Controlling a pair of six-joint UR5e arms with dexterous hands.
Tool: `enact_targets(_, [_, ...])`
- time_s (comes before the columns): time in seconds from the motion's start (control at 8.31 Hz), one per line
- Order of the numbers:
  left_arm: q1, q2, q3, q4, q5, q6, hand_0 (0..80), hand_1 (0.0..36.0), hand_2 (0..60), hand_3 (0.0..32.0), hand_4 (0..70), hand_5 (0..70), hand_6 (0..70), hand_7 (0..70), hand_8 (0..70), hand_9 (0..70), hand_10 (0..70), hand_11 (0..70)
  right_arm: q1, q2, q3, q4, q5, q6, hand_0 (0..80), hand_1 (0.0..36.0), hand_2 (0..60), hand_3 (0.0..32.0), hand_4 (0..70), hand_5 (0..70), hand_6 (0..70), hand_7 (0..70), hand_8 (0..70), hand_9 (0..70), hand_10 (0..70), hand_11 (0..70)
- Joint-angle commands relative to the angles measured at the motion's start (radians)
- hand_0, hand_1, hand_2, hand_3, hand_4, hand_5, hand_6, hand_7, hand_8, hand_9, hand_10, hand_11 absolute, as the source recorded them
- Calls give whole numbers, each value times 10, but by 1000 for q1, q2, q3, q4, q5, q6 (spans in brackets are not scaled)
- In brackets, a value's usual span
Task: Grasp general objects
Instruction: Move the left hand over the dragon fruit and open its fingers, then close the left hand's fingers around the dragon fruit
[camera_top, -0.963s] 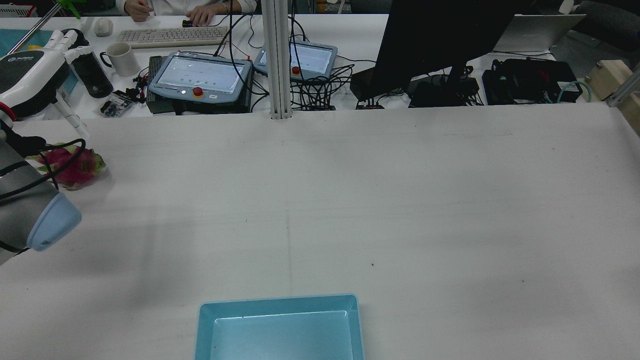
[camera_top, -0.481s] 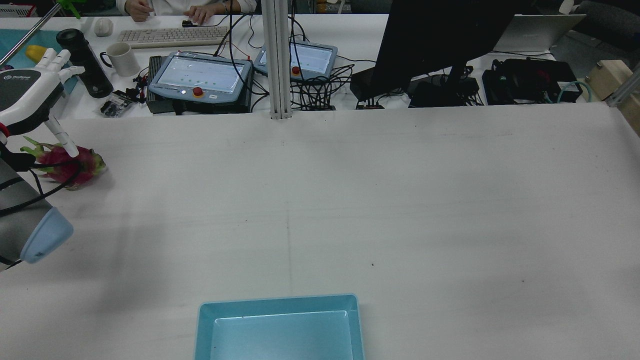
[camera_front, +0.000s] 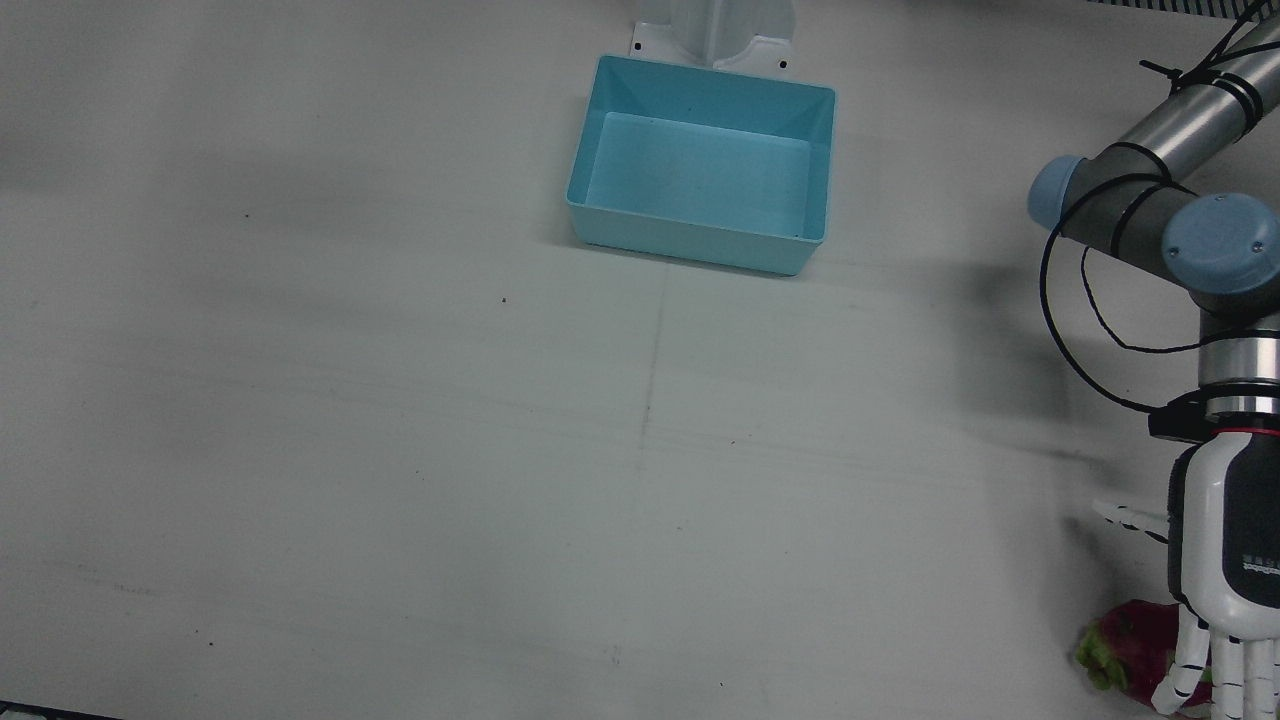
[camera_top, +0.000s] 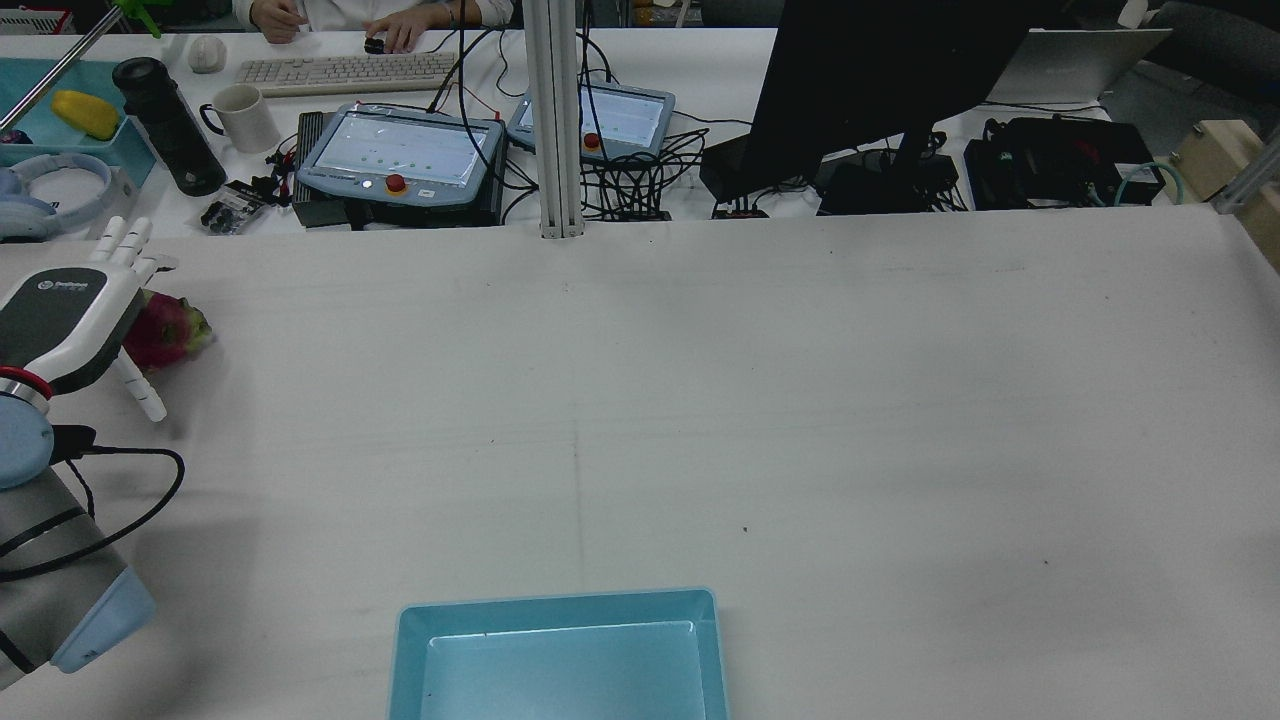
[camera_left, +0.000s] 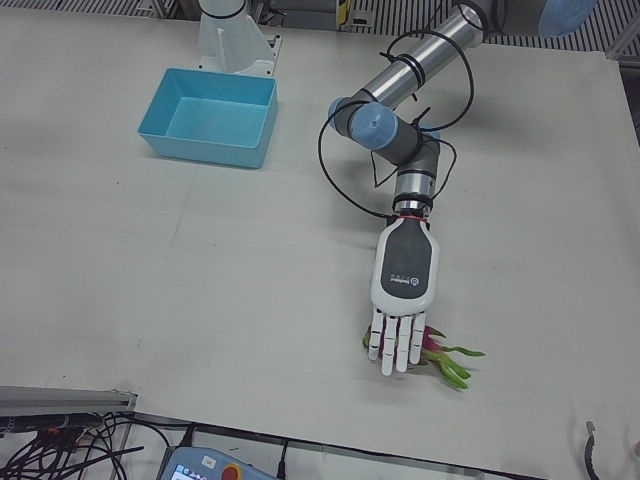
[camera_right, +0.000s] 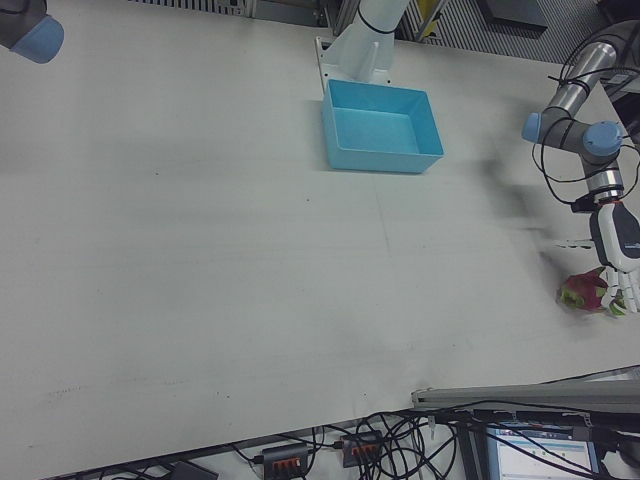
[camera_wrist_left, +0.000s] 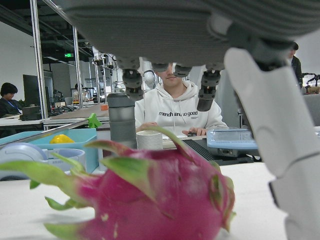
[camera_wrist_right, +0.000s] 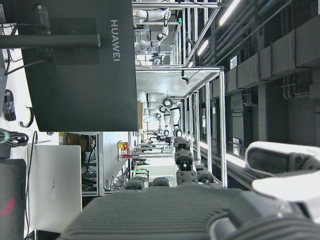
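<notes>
A pink dragon fruit (camera_top: 178, 325) with green scales lies on the white table near the far edge on the robot's left side. It also shows in the front view (camera_front: 1125, 640), the left-front view (camera_left: 442, 356) and the right-front view (camera_right: 575, 292). My left hand (camera_top: 70, 315) is palm-down just over the fruit with its fingers (camera_left: 398, 345) stretched flat, open and not closed on it. In the left hand view the fruit (camera_wrist_left: 160, 200) fills the space right under the palm. My right hand (camera_wrist_right: 185, 200) shows only in its own view, fingers apart and empty.
A light blue bin (camera_top: 560, 603) stands empty at the table's near edge by the pedestals and also shows in the front view (camera_front: 690, 250). Beyond the far edge are teach pendants (camera_top: 405, 150), a monitor (camera_top: 880, 80), cables and a seated person (camera_wrist_left: 175, 107).
My left hand has come down and back from above the table's far edge to just over the dragon fruit. The fruit has not moved.
</notes>
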Motion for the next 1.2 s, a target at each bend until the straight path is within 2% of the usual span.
enact_targets(0.0, [35, -80, 84, 40, -23, -14, 548, 221, 68, 0, 5, 213, 0, 59, 0, 0, 18, 53, 0, 0, 0, 0, 0, 0, 0, 0, 0, 0, 0, 0, 0, 0, 0, 0, 0, 0])
enact_targets(0.12, [16, -121, 82, 92, -23, -48, 555, 228, 68, 0, 6, 223, 0, 57, 0, 0, 18, 53, 0, 0, 0, 0, 0, 0, 0, 0, 0, 0, 0, 0, 0, 0, 0, 0, 0, 0])
enact_targets(0.36, [-8, -146, 94, 100, -23, -39, 560, 235, 83, 0, 15, 246, 0, 67, 0, 0, 27, 66, 0, 0, 0, 0, 0, 1, 0, 0, 0, 0, 0, 0, 0, 0, 0, 0, 0, 0])
enact_targets(0.6, [-30, -144, 171, 39, -23, -37, 561, 236, 85, 0, 14, 245, 0, 69, 0, 0, 31, 72, 0, 0, 0, 0, 0, 0, 0, 0, 0, 0, 0, 0, 0, 0, 0, 0, 0, 0])
enact_targets(0.72, [-37, -144, 217, -7, -23, -38, 568, 242, 92, 0, 15, 274, 0, 75, 0, 1, 34, 77, 0, 0, 0, 0, 0, 0, 0, 0, 0, 0, 0, 0, 0, 0, 0, 0, 0, 0])
enact_targets(1.08, [-54, -144, 240, -47, -23, -28, 574, 247, 92, 0, 14, 308, 0, 81, 0, 2, 35, 79, 0, 0, 0, 0, 0, 0, 0, 0, 0, 0, 0, 0, 0, 0, 0, 0, 0, 0])
